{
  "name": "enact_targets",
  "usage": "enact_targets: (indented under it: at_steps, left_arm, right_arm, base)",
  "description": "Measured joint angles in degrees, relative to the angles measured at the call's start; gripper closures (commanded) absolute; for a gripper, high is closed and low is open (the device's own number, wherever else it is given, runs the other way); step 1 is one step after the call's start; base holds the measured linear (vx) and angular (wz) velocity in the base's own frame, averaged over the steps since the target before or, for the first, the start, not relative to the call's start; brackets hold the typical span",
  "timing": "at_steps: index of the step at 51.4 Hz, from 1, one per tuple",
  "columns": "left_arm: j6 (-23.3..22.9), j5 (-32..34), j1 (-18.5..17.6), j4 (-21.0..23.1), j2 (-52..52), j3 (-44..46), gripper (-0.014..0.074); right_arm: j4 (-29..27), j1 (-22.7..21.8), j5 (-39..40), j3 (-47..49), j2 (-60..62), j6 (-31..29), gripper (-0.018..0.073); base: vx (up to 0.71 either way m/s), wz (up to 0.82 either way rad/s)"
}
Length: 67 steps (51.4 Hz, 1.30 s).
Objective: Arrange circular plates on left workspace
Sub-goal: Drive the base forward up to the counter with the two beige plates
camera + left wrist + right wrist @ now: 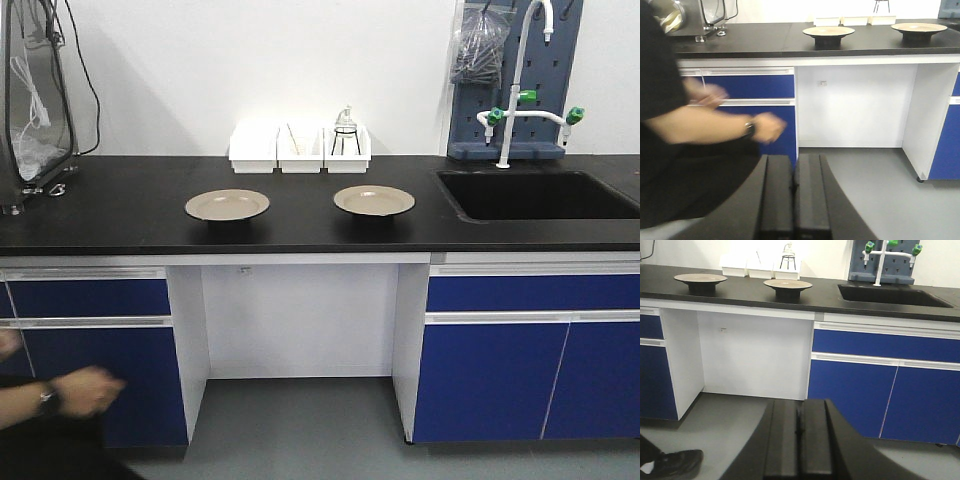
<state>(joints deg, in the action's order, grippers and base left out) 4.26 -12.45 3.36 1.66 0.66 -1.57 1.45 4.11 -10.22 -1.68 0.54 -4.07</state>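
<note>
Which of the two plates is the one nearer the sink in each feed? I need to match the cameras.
Front view: the plate nearer the sink is the right-hand one, mid-countertop, left of the sink.
Left wrist view: top right; the sink is out of frame.
Right wrist view: upper centre, left of the sink.
Shared landmark: the wire tripod stand in the white bins behind it.

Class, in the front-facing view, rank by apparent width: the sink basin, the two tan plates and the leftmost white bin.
1. Sink basin.
2. Left plate and right plate: alike, tied.
3. Leftmost white bin.
</note>
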Motion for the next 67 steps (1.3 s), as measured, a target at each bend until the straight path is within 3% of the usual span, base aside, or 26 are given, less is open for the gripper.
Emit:
enact_targets:
  at_steps: [44, 67]
  left_arm:
    - [0.00, 0.00, 0.00, 0.00, 0.00, 0.00, 0.0596]
    - [0.00, 0.00, 0.00, -0.05, 0.00, 0.00, 0.0596]
  right_arm:
    - [0.00, 0.00, 0.05, 0.00, 0.00, 0.00, 0.0564]
    - [0.00, 0.00, 0.05, 0.00, 0.00, 0.00, 0.0564]
  base:
    - [0.01, 0.00]
    - [0.20, -0.04]
